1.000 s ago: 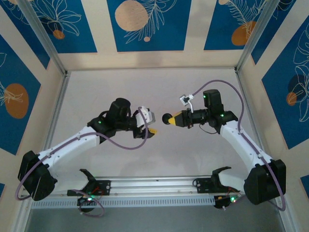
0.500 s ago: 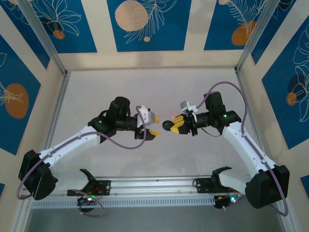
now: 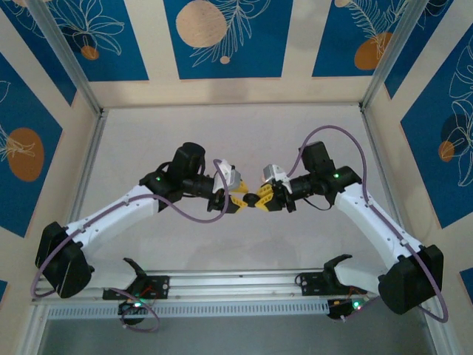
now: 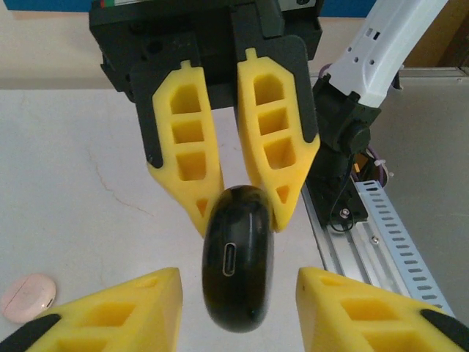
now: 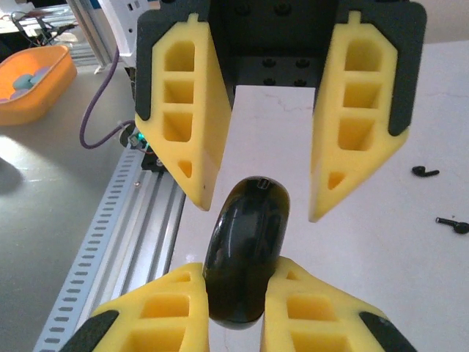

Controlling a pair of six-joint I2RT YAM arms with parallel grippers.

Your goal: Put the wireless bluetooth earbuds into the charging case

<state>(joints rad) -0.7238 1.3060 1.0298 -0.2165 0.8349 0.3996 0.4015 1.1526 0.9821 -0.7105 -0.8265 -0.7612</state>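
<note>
We see the left gripper (image 4: 238, 275) and right gripper (image 5: 238, 270) coloured alike: yellow with black backing; charging case (image 4: 238, 257) is glossy black; earbuds (image 5: 425, 172) are black too; table (image 3: 222, 133) is off-white; arms (image 3: 111, 214) are white with black joints; cables (image 3: 332, 132) are purple; walls (image 3: 222, 37) carry blue panels with orange discs and white line-drawn leaves, on cream; we also note a pale pink disc (image 4: 28, 297) and an orange tray (image 5: 29, 73).
</note>
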